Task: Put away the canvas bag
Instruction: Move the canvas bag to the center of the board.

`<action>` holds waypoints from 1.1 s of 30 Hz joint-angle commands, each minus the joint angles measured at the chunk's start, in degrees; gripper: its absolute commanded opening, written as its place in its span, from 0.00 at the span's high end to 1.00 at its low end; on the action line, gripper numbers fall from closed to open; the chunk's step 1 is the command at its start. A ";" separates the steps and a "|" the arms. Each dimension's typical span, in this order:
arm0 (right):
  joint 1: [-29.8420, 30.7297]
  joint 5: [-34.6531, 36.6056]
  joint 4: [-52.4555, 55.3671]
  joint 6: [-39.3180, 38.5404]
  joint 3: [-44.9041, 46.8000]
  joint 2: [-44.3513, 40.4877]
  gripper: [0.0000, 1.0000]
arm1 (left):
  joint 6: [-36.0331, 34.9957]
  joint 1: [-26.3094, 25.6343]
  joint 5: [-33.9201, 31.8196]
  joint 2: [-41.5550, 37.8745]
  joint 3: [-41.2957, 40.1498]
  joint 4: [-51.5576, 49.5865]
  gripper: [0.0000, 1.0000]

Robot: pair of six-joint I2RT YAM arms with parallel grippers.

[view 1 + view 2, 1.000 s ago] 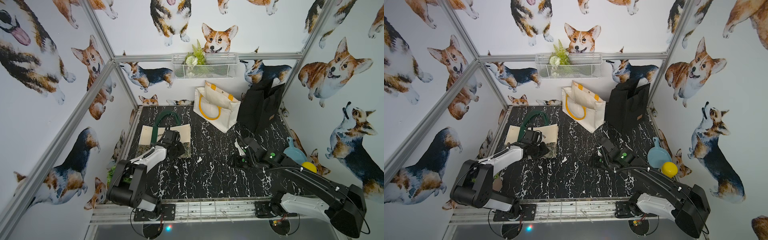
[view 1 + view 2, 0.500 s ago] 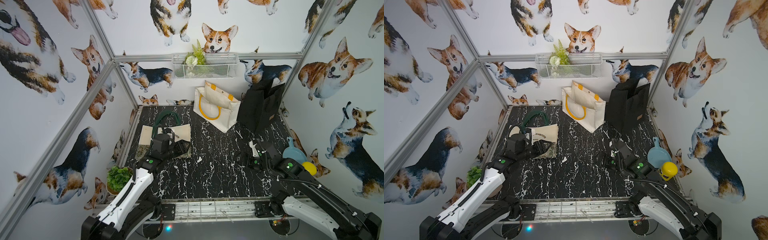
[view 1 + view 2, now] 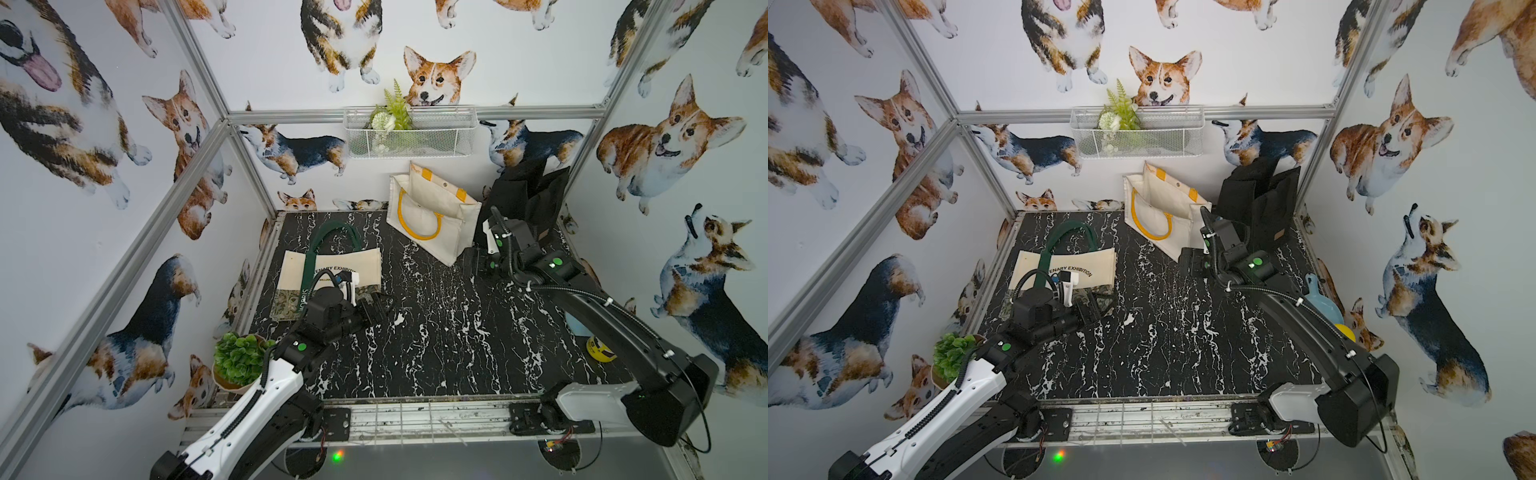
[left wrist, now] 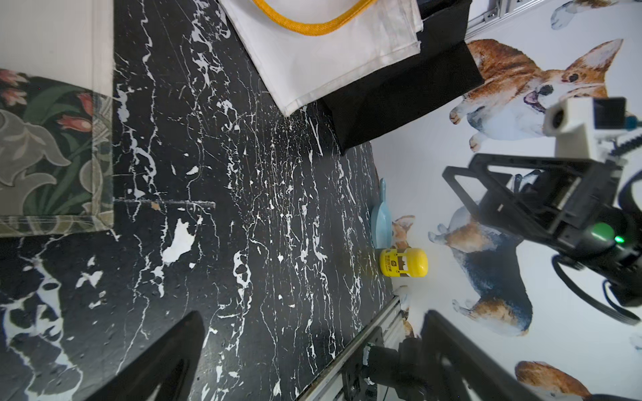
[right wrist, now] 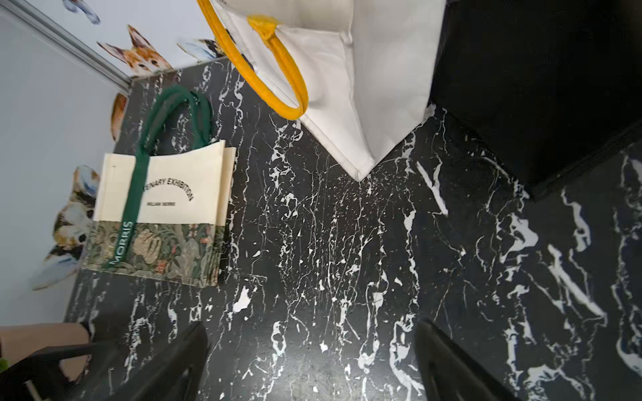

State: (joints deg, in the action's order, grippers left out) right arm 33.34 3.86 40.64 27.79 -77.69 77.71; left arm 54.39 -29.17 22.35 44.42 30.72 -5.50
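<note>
The canvas bag [image 3: 368, 266] lies flat on the left side of the table [image 3: 436, 353], green handles toward the back wall, its inside hidden; the wire basket [image 3: 449, 143] on that wall holds a fern [image 3: 395, 110]. A second ago the left gripper [image 3: 379, 306] sat on the bag. Now it hangs off the bag's near right corner with jaws spread wide, and the right gripper [image 3: 472, 262], jaws likewise parted and empty, has moved back beside the yellow-handled bag [image 3: 440, 232].

Cream canvas bag [image 3: 365, 264], green handles [image 3: 309, 266], floral bottom band, lying flat out at ten o'clock, handles looping toward twelve.
</note>
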 commanded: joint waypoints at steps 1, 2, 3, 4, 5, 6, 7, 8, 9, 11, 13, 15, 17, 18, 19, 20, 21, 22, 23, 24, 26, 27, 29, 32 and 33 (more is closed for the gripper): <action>-1.93 0.89 0.24 -7.48 -6.36 7.16 0.03 | 1.55 0.03 0.60 -1.97 -0.34 2.82 0.00; -2.87 -0.25 0.09 -7.37 -7.71 9.19 0.03 | 1.92 0.06 0.51 -2.42 -0.83 3.47 0.00; -4.27 -2.25 -0.89 -6.99 -8.95 11.54 0.04 | 2.58 0.07 0.50 -2.79 -1.37 4.31 0.00; -5.26 -3.78 -2.04 -6.53 -9.43 13.01 0.04 | 3.31 0.03 0.56 -3.05 -1.93 5.25 0.00; -6.27 -5.44 -3.49 -6.15 -9.79 14.39 0.04 | 4.01 0.03 0.62 -3.22 -2.53 6.10 0.00; -7.27 -7.61 -5.24 -5.80 -10.08 15.88 0.05 | 4.85 0.03 0.51 -3.31 -3.05 6.62 0.00; -8.03 -9.42 -6.79 -5.41 -10.68 17.45 0.06 | 5.46 0.03 0.29 -3.35 -3.27 6.56 0.00; -8.63 -10.34 -7.50 -5.08 -11.71 19.28 0.07 | 5.59 0.08 0.32 -3.31 -3.29 6.47 0.00; -9.18 -11.02 -7.42 -4.73 -13.54 21.23 0.10 | 5.28 0.07 0.56 -3.07 -3.23 6.15 0.00; -9.86 -12.47 -5.89 -4.55 -17.43 25.15 0.17 | 3.80 0.07 0.98 -2.43 -2.33 4.57 0.00; -10.04 -13.84 -3.81 -5.52 -22.35 29.13 0.27 | 1.12 0.08 1.53 -1.38 -0.45 1.99 0.00; -10.04 -14.86 -2.97 -6.36 -26.57 32.47 0.33 | -1.02 0.08 1.56 -0.37 1.42 -0.83 0.00; -10.00 -13.81 -2.17 -6.45 -29.47 34.84 0.33 | -1.90 0.07 1.62 0.33 2.27 -2.29 0.00; -10.10 -13.05 -1.21 -6.44 -31.36 36.12 0.33 | -2.24 0.13 1.77 0.78 2.64 -2.85 0.00; -10.09 -11.35 1.22 -6.16 -34.54 38.19 0.32 | -2.63 0.16 2.11 1.20 3.03 -3.36 0.00; -10.11 -10.28 3.19 -5.98 -36.65 39.49 0.33 | -2.95 0.16 2.53 1.62 3.39 -3.71 0.00; -10.14 -9.10 5.79 -5.91 -39.81 41.47 0.40 | -3.31 0.16 2.93 1.99 3.84 -4.20 0.00; -10.09 -8.35 7.89 -5.88 -42.14 42.90 0.50 | -3.78 0.22 3.13 2.26 4.27 -4.78 0.00; -10.13 -8.01 9.63 -5.97 -44.06 44.01 0.69 | -4.30 0.21 3.31 2.47 4.76 -5.40 0.00; -10.07 -8.12 10.20 -6.07 -44.67 44.35 0.93 | -4.91 0.25 3.40 2.67 5.23 -6.08 0.00; -10.07 -8.61 10.14 -6.01 -43.56 43.46 1.00 | -5.78 0.23 3.40 2.78 5.88 -7.10 0.00; -10.13 -8.69 9.56 -5.95 -42.52 42.69 1.00 | -6.03 0.25 3.48 2.77 6.01 -7.24 0.00; -10.01 -8.90 7.92 -5.36 -38.76 39.69 1.00 | -6.05 0.25 3.58 2.69 5.78 -7.16 0.00; -9.77 -10.67 6.43 -4.16 -33.02 34.08 1.00 | -5.30 0.25 3.49 2.43 4.95 -6.60 0.00; -9.54 -10.95 6.29 -3.97 -31.42 32.34 1.00 | -4.83 0.25 3.54 2.26 4.73 -6.23 0.00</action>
State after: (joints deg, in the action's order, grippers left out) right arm 23.38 -5.43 46.96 22.63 -112.62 114.65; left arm 49.67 -28.99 25.21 47.07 35.92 -12.08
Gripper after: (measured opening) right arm 0.077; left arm 0.998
